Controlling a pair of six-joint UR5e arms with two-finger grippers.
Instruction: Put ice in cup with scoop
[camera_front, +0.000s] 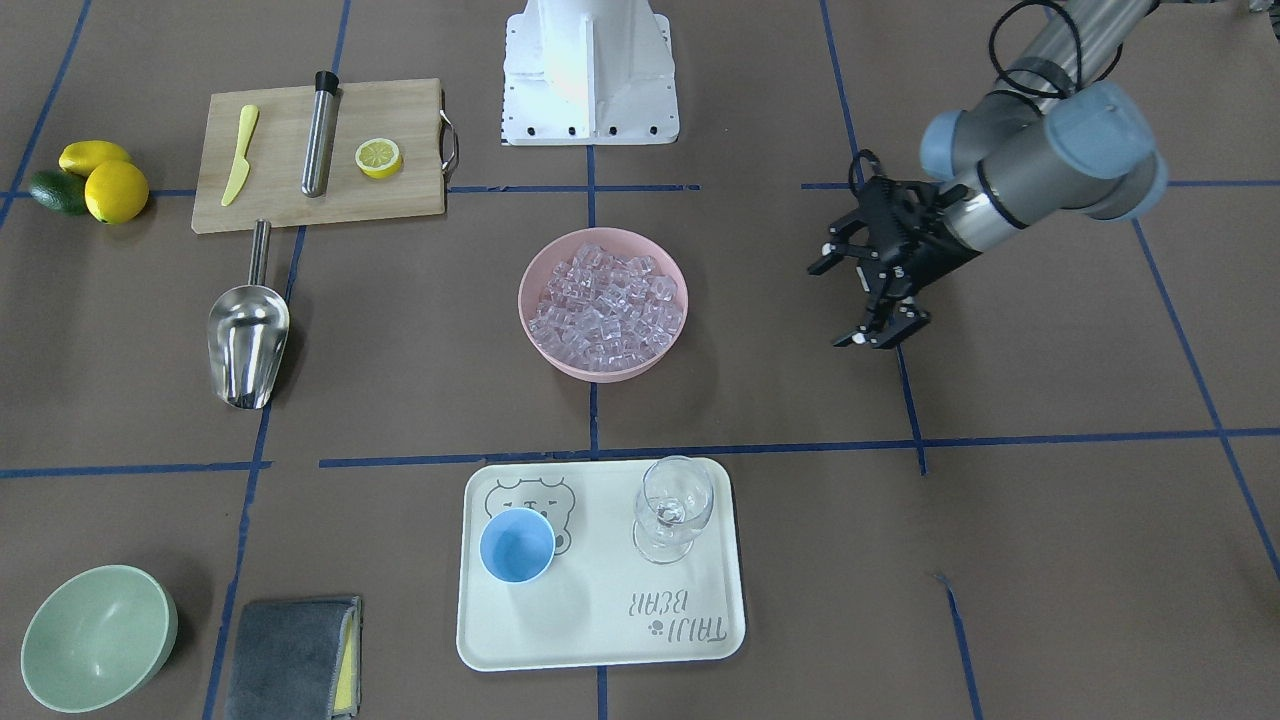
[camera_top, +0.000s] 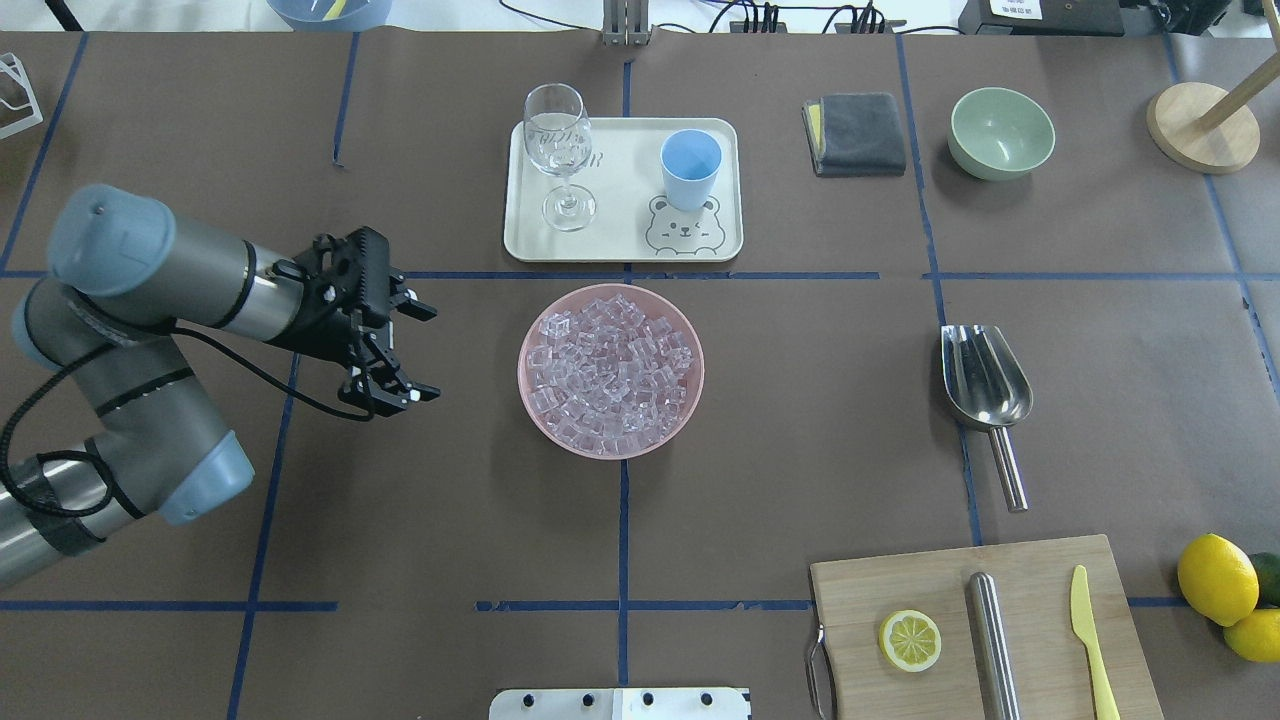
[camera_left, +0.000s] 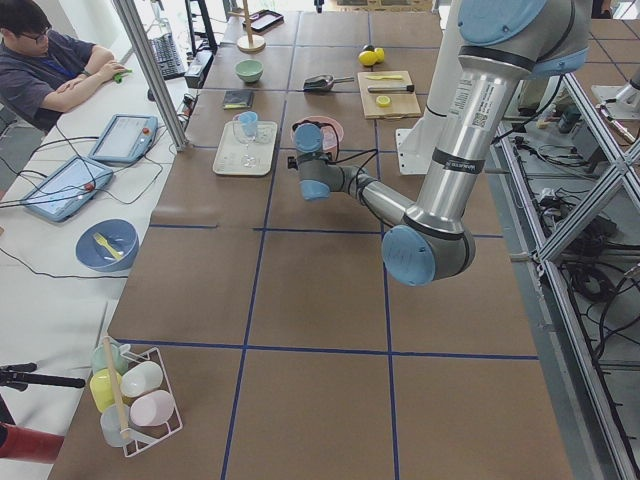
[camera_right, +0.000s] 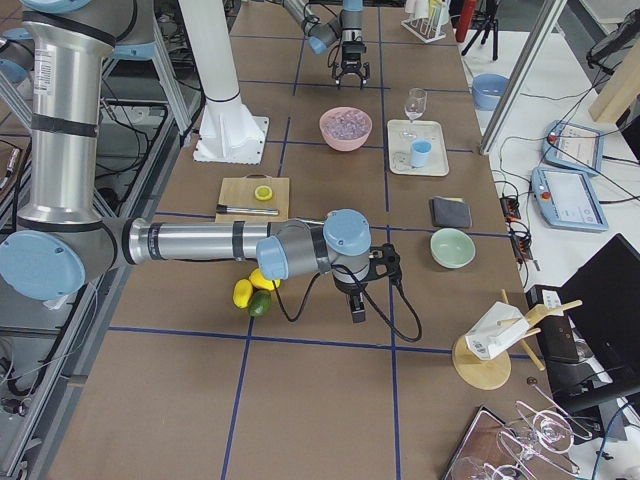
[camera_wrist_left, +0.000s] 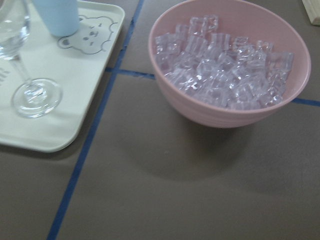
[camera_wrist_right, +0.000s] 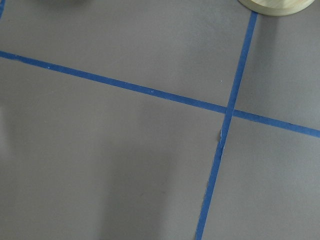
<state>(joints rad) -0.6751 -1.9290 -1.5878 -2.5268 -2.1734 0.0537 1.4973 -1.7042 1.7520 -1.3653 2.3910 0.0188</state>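
The ice (camera_top: 610, 365) is a heap of clear cubes in a pink bowl (camera_top: 530, 395) at the table's middle; the ice also shows in the left wrist view (camera_wrist_left: 225, 70). The light-blue cup (camera_top: 690, 165) stands upright and looks empty on a cream tray (camera_top: 620, 240). The steel scoop (camera_top: 983, 385) lies on the table right of the bowl, handle toward the robot. My left gripper (camera_top: 428, 353) is open and empty, hovering left of the bowl. My right gripper (camera_right: 357, 305) shows only in the exterior right view, near the lemons; it is open.
A wine glass (camera_top: 560, 150) stands on the tray beside the cup. A grey cloth (camera_top: 855, 133) and a pale-green bowl (camera_top: 1000, 132) lie at the far right. A cutting board (camera_top: 980, 630) holds a half lemon, a steel tube and a yellow knife. Lemons (camera_top: 1215, 578) sit beside it.
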